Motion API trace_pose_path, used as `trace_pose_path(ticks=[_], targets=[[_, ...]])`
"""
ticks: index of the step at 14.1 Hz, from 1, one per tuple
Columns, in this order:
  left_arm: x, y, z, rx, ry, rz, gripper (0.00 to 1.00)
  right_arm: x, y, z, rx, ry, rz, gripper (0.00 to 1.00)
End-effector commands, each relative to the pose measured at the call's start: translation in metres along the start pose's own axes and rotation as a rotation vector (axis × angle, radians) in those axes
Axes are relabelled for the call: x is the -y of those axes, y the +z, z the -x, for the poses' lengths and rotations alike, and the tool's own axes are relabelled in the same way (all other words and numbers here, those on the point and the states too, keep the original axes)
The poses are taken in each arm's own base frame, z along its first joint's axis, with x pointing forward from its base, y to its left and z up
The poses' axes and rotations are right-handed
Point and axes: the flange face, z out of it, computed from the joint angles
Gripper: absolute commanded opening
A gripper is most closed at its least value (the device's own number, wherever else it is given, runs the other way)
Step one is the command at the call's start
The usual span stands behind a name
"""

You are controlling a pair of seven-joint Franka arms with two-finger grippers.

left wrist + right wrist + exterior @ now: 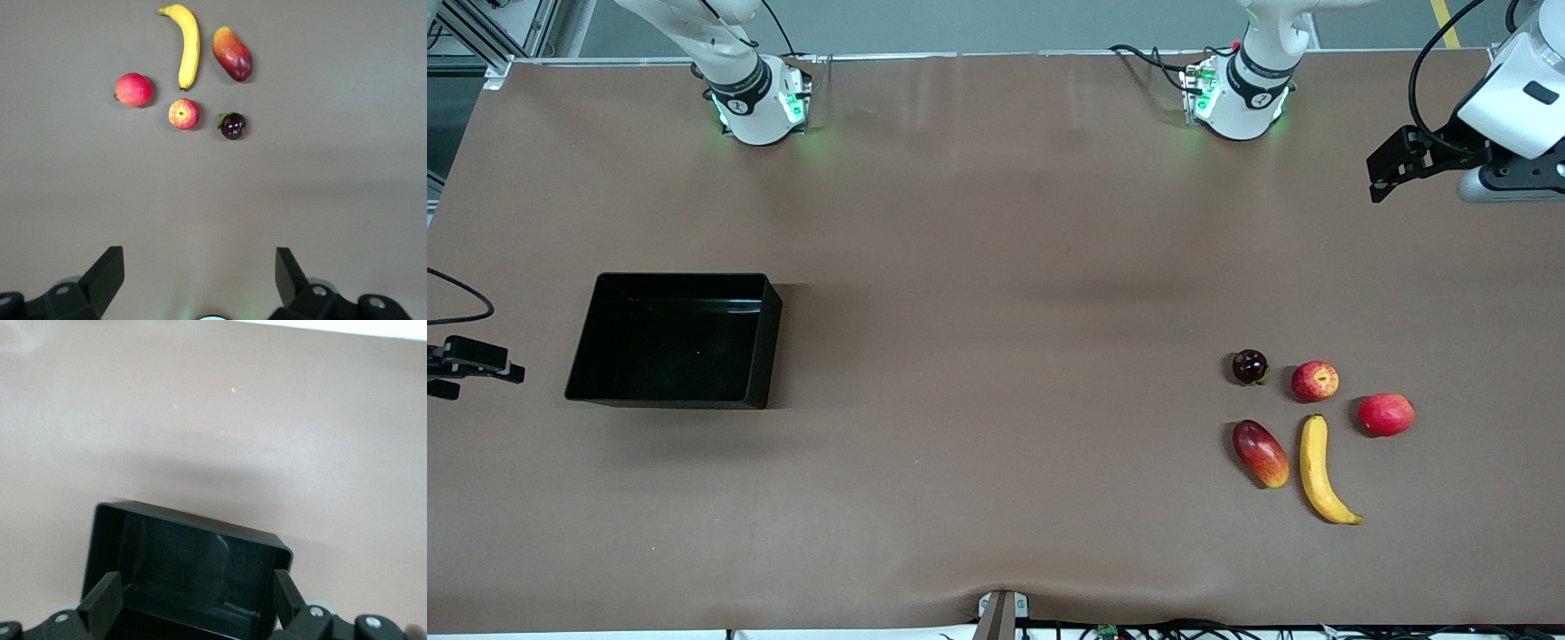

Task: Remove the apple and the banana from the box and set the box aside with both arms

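Front view shows the brown tabletop (996, 222) with wide bare room between the black box (676, 340) at the right arm's end and the fruit cluster at the left arm's end. Taking the box as landmark — a glossy black rectangular tray with low walls, empty inside — every fruit lies well apart from it, toward the left arm's end. The small red apple (1315, 380) with yellowish patches sits about level with the box; the curved yellow banana (1320, 469) lies nearer the front camera than the apple, just beside it, not touching. A dark round fruit (1249, 366), a red-yellow mango (1261, 453) and a larger all-red fruit (1386, 414) ring these two, each apart from the next.

The right end effector (467, 364) sits at the tabletop's edge beside the box, fingers spread wide and holding nothing; in the right wrist view its fingers (100, 600) flank the box wall (200, 528). The left end effector (1396, 169) hangs over bare tabletop near the left arm's end — open wide, empty.
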Motion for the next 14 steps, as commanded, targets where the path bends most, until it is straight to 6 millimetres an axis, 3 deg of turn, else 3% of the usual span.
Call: trace_pose_path(ticks=[1, 2, 3, 8, 10, 12, 13, 14], targets=[[-0.002, 0.004, 0.006, 0.013, 0.021, 0.016, 1.00, 0.036, -0.042, 0.011, -0.004, -0.010, -0.021, 1.00], [-0.004, 0.003, 0.005, 0.009, 0.024, 0.018, 1.00, 0.054, -0.046, 0.013, 0.028, -0.037, -0.024, 1.00], [-0.005, 0.003, 0.005, 0.008, 0.025, 0.027, 1.00, 0.059, -0.057, 0.019, 0.025, -0.049, -0.039, 1.00], [0.000, 0.000, 0.006, 0.008, 0.020, 0.054, 1.00, 0.061, -0.064, 0.022, 0.016, -0.051, -0.052, 1.00], [0.003, -0.001, 0.007, 0.011, 0.023, 0.054, 1.00, 0.072, -0.070, 0.019, 0.006, -0.059, -0.030, 1.00], [0.003, -0.002, 0.007, 0.009, 0.026, 0.054, 1.00, 0.090, -0.086, 0.022, -0.001, -0.013, -0.007, 1.00], [0.002, -0.001, 0.007, 0.011, 0.028, 0.054, 1.00, 0.111, -0.101, 0.031, 0.003, 0.062, 0.021, 1.00], [0.002, -0.001, 0.007, 0.011, 0.028, 0.054, 1.00, 0.125, -0.093, 0.039, 0.070, 0.140, 0.051, 1.00]])
